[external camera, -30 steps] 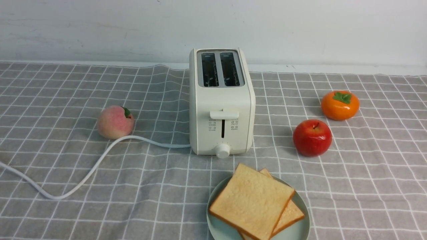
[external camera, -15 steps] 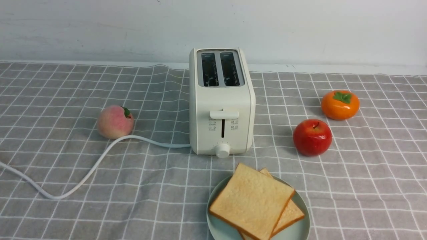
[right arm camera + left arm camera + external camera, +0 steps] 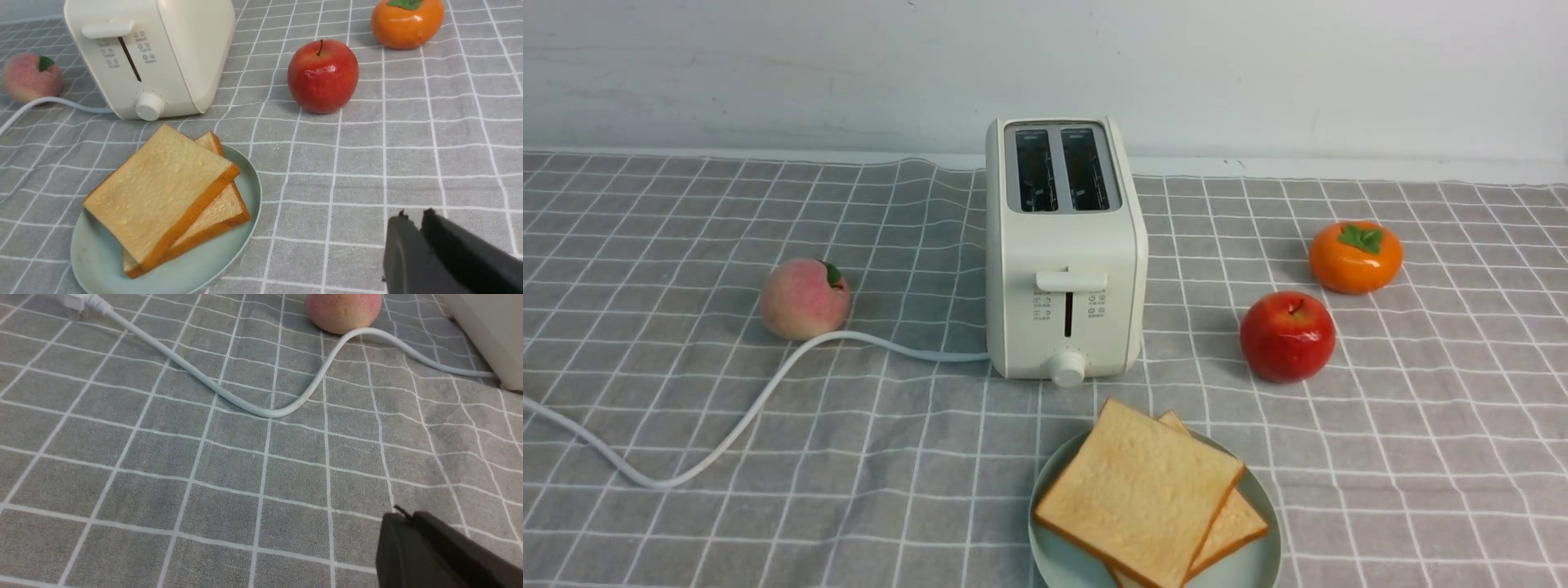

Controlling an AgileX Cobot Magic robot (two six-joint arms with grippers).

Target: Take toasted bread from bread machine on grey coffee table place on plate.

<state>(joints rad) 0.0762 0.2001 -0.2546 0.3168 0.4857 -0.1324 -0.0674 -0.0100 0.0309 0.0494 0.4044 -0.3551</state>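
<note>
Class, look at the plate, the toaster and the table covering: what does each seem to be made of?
Plate: probably ceramic or melamine; matte mint surface with no glare. Toaster: likely moulded plastic, smooth cream shell with rounded corners and a faint sheen. Table covering: woven cloth, since it wrinkles and looks fuzzy.

Golden toasted bread (image 3: 1137, 492), mint plate (image 3: 1258, 563), possibly cream bread machine (image 3: 1065, 245).

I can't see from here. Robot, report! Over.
Both grippers, left and right, shut, empty. Both toast slices stacked on plate; toaster slots empty. Nothing in the way.
</note>
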